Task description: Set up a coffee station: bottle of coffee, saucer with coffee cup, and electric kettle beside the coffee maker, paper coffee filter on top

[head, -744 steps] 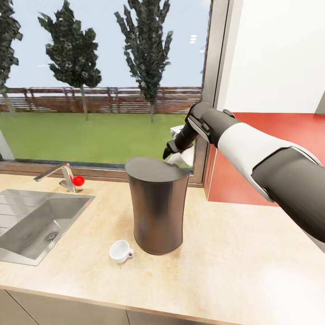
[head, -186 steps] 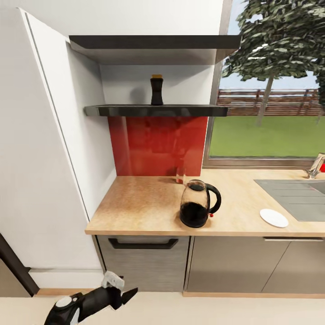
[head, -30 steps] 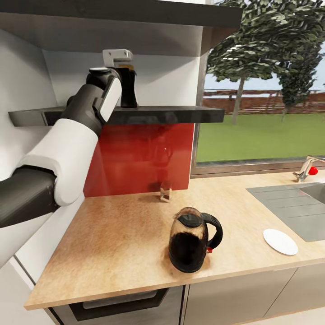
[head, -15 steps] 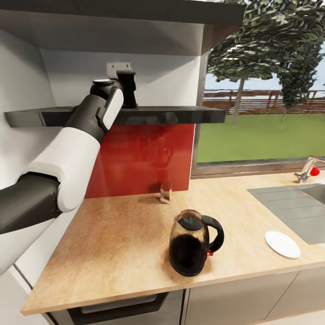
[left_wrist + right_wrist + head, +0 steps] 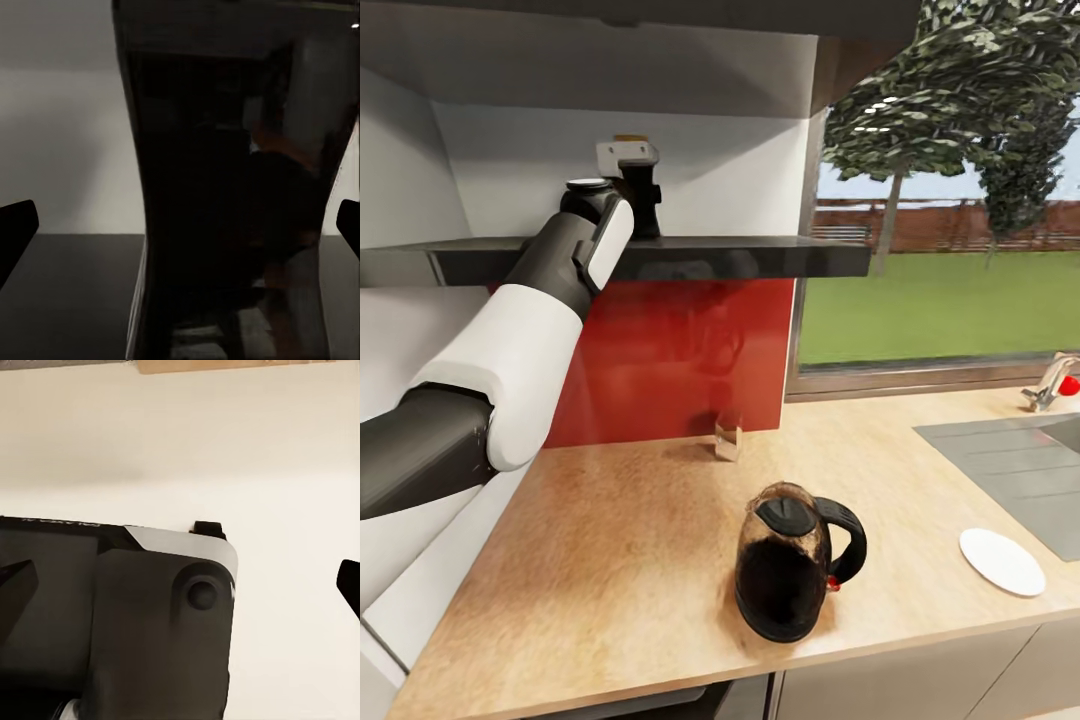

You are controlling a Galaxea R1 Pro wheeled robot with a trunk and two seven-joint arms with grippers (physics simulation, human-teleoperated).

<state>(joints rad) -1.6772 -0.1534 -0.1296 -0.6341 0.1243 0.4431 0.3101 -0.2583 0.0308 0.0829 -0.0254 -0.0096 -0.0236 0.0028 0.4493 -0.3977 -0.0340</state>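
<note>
Reaching up in the head view, the left tool [image 5: 635,165] is at the bottle of coffee [image 5: 643,205] standing on the kitchen shelf [image 5: 760,255]; the electric kettle [image 5: 792,575] and saucer [image 5: 1002,561] sit apart on the counter [image 5: 610,540]. Left wrist view: the bottle [image 5: 232,195] stands between spread fingertips [image 5: 15,229], not clamped. Right wrist view: the right tool's fingertips [image 5: 15,585] are wide apart, holding nothing, over pale floor [image 5: 285,472].
</note>
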